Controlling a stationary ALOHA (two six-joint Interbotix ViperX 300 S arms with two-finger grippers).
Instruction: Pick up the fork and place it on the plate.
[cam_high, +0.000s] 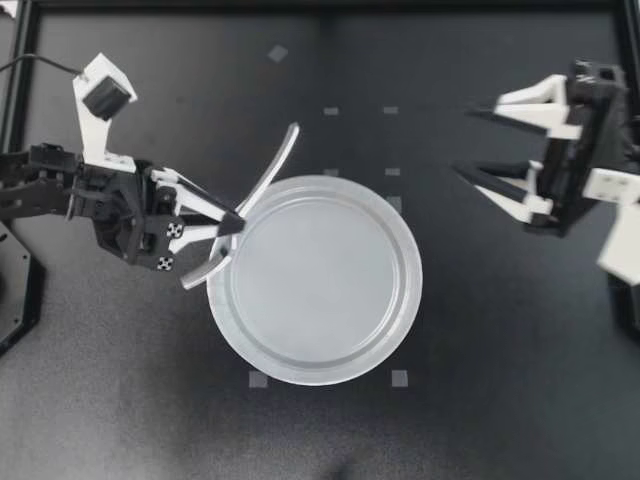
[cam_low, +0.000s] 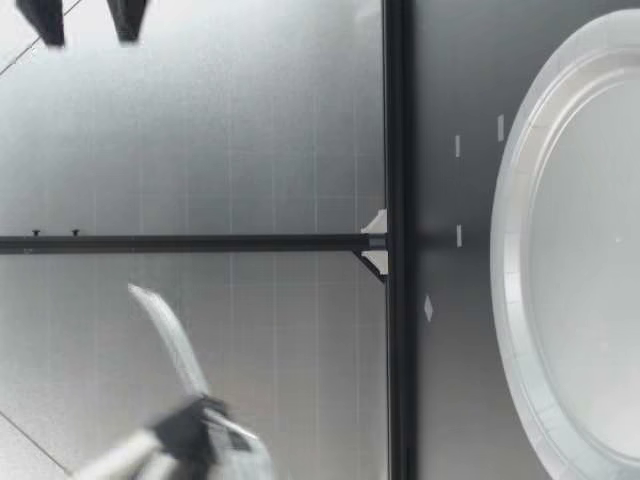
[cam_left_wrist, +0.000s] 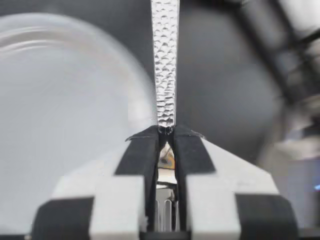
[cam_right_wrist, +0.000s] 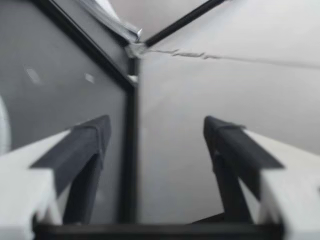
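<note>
A clear round plate (cam_high: 410, 285) lies at the table's middle. My left gripper (cam_high: 238, 222) hovers at the plate's left rim, shut on a curved silver fork (cam_high: 275, 160) held across its fingers. In the left wrist view the gripper (cam_left_wrist: 166, 131) pinches the fork (cam_left_wrist: 165, 60): the hammered handle points ahead, the tines show behind the pads, and the plate (cam_left_wrist: 60, 100) lies beside it. The low view shows the fork (cam_low: 165, 335) raised above the table in my left gripper (cam_low: 190, 435), to the left of the plate (cam_low: 505, 260). My right gripper (cam_high: 463, 142) is open and empty at the far right.
Small pale tape squares (cam_high: 330, 111) mark the dark table around the plate. A black frame rail (cam_low: 395, 200) runs along the table's far edge. In the right wrist view the open gripper (cam_right_wrist: 155, 130) points at that frame and a pale wall.
</note>
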